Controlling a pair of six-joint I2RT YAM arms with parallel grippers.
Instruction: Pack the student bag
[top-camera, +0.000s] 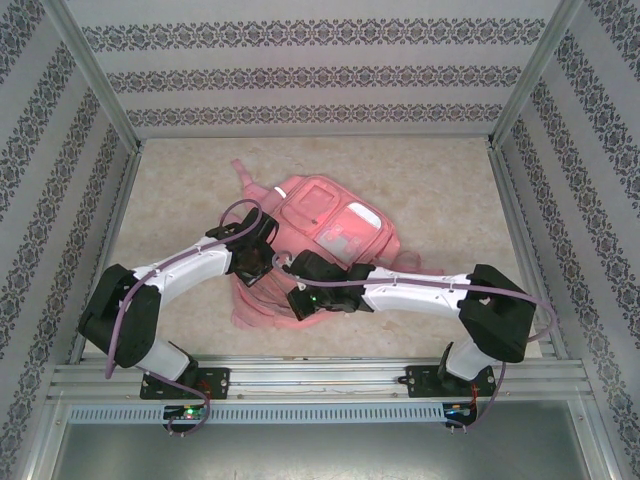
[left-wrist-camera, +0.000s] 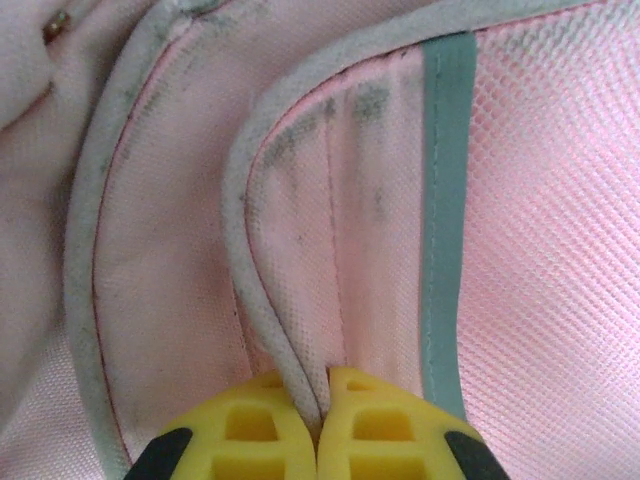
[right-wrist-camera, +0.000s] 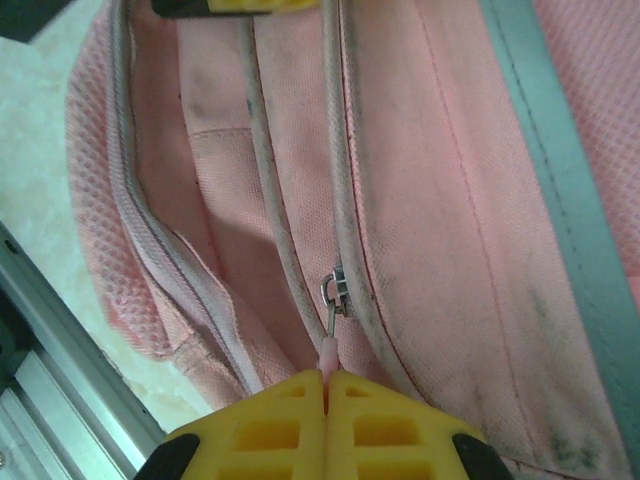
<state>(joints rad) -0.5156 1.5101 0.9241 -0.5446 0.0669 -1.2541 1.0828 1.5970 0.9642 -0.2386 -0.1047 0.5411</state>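
A: How is the student bag (top-camera: 330, 232) looking?

B: It is lying flat mid-table (top-camera: 450, 200), pink mesh and cloth, its grey piping (left-wrist-camera: 238, 250) smudged dark, 1 grey-green strip (left-wrist-camera: 445, 200) running along a panel.

A: And the 2 grippers?

B: My left gripper (left-wrist-camera: 322, 400) is pinching that piping, jaws closed on it. My right gripper (right-wrist-camera: 325, 385) is clamping the pink zip pull (right-wrist-camera: 329, 352), fingers pressed together. I cannot tell what the pockets are holding.
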